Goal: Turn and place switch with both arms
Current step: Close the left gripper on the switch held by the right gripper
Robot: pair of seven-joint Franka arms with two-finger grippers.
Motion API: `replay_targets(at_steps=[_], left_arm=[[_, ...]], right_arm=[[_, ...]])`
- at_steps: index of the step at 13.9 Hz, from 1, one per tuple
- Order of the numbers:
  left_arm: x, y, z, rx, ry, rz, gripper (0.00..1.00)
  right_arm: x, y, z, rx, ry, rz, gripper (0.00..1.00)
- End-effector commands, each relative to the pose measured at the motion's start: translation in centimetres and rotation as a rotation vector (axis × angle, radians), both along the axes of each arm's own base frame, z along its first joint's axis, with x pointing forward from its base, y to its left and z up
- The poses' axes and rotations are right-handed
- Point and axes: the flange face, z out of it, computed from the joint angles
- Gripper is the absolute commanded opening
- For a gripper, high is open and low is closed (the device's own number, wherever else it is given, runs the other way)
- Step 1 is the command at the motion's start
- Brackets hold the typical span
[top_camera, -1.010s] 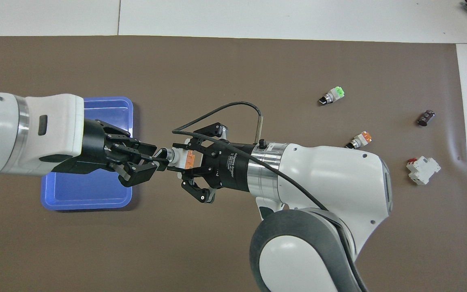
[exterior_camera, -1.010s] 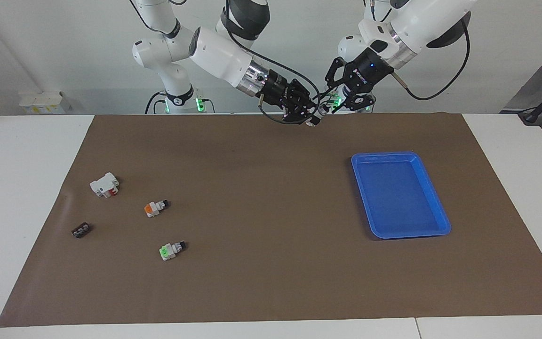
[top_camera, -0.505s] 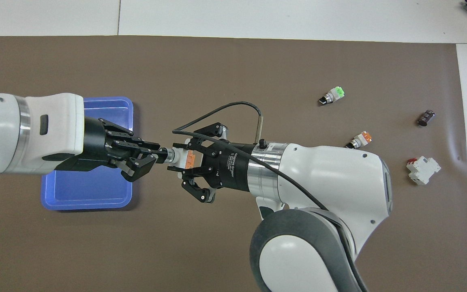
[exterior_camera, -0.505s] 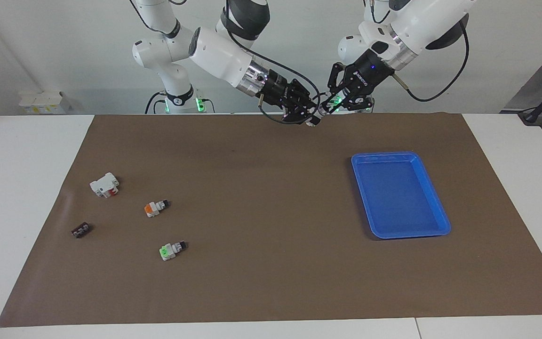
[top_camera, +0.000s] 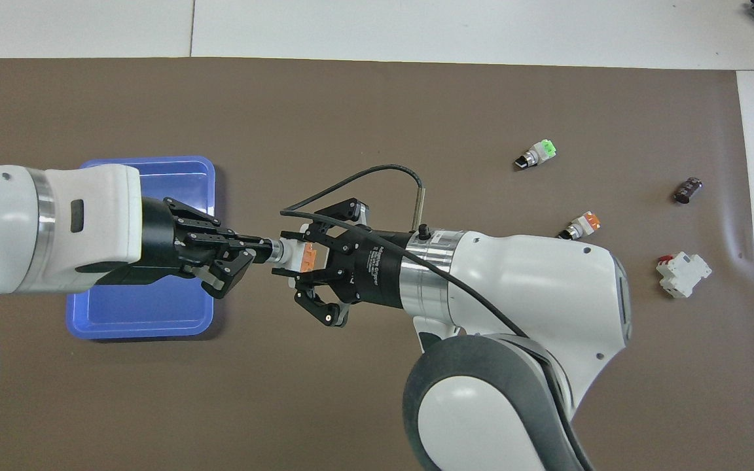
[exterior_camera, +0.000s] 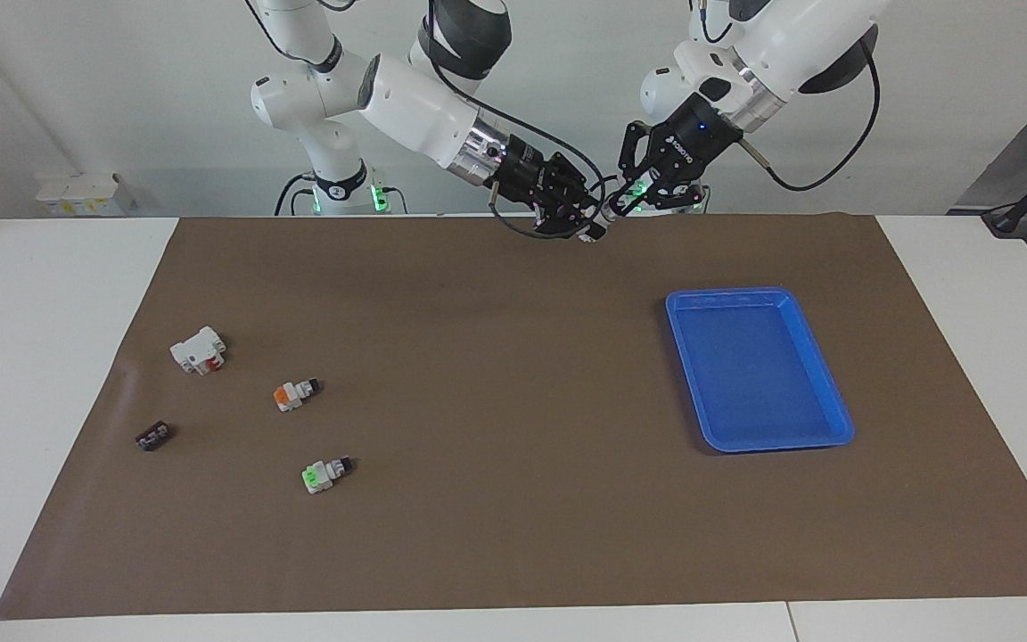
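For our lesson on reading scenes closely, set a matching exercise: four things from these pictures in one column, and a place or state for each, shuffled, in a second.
Things
1. blue tray
2. orange-capped switch in the air
3. green-capped switch
4. white block with red part

Places or states
A. lying on the mat, farthest from the robots of the loose parts
B. held between the left gripper and right gripper
C. empty, toward the left arm's end
D. lying on the mat, nearest the robots of the loose parts

Pairs: 1-C, 2-B, 3-A, 4-D
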Motion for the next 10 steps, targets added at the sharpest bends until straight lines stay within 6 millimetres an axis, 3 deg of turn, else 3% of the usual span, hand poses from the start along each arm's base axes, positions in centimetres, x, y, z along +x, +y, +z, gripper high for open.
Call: replay_targets(at_steps=[1,5,10], left_arm=[[-0.6,0.6,-0.4,0.000,0.022,0.055,0.00],[-1.2,-0.6,-0.2,0.001,0.163,0.239,0.00],[-1.7,-0.6,0.1,0.019,0.351,0.447,0.00]], right_arm=[[-0.1,-0.1,0.5,0.021,0.000,-0.016,0.00],[-0.1,-0.1,0.5,0.020,-0.001,-0.015,0.00],[-0.1,-0.1,0.5,0.020,-0.001,-0.015,0.00]])
